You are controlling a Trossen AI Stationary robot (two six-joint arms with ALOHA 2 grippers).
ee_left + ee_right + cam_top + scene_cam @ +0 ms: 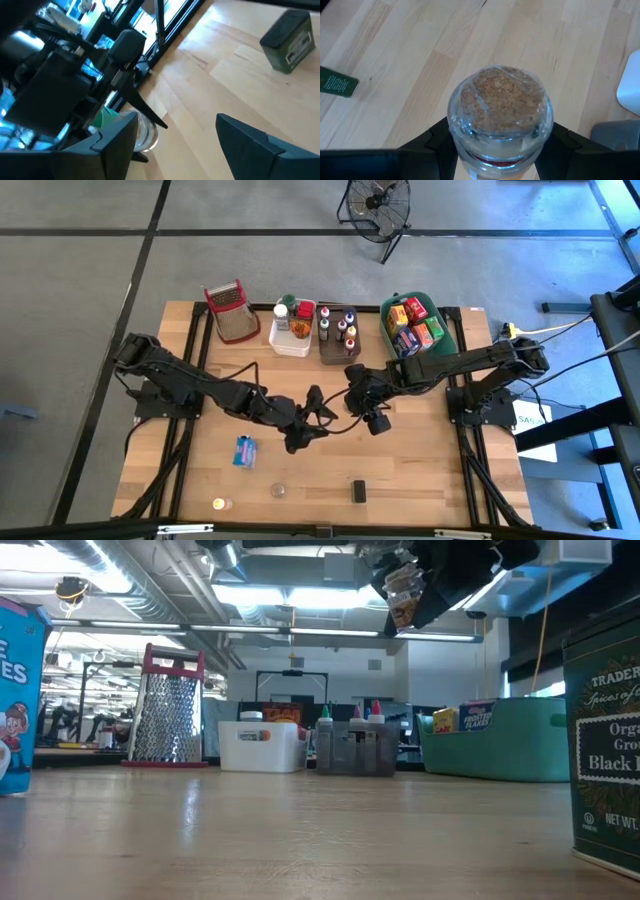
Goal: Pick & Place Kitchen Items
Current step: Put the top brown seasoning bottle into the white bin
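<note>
A small glass spice jar (pixel 497 110) of brown spice is up in the air over the middle of the table, with my right gripper (pixel 498 142) shut on it. The low view shows the jar (pixel 405 595) high above the tabletop. My left gripper (pixel 177 120) is right next to it, fingers open; the jar (pixel 146 132), with something green at one end, shows just behind one left finger. I cannot tell whether that finger touches it. In the high view the two grippers meet, left (pixel 318 406) and right (pixel 360 394). My right gripper pinches the jar's glass body (pixel 462 142) between its two fingers, one on each side. The fingers slant down from the table's right. The jar is lifted clear of the table, with its round spice-filled end (pixel 500 95) toward the wrist camera.
On the near half of the table lie a blue box (pixel 244 450), a dark green tin (pixel 358 490) and two small jars (pixel 278 491), (pixel 220 504). Along the far edge stand a grater (pixel 230 310), a white bin (pixel 290 340), a grey bin (pixel 338 352) and a green bin (pixel 443 320).
</note>
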